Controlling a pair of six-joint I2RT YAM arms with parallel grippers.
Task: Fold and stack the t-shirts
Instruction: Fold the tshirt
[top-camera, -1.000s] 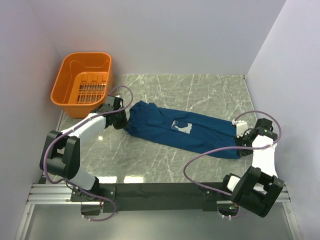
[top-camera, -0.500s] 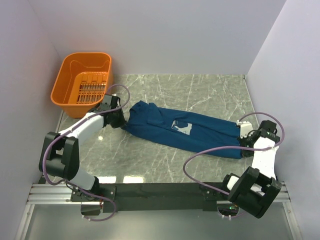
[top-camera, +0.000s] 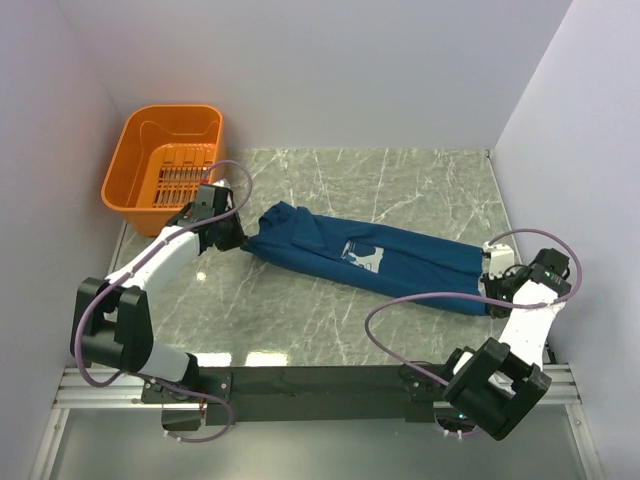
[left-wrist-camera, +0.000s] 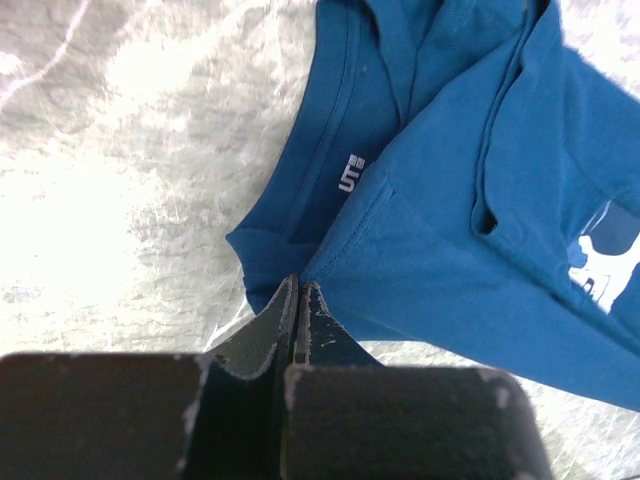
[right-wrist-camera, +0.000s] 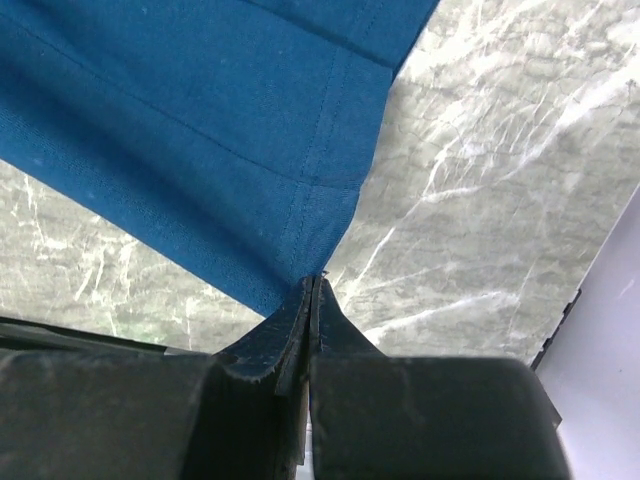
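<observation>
T-shirt (top-camera: 370, 262) spans the table (top-camera: 400, 180), long axis diagonal from far-left to near-right, one arm per end: left gripper (top-camera: 241, 240) clamped on the shoulder edge by the collar, right gripper (top-camera: 490, 288) pinching the hem corner.

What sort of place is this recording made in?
Probably a lab test cell, not a home: plain white walls box in a marble-patterned tabletop, two robot arms are bolted to a metal rail, with a navy t-shirt and orange basket.
</observation>
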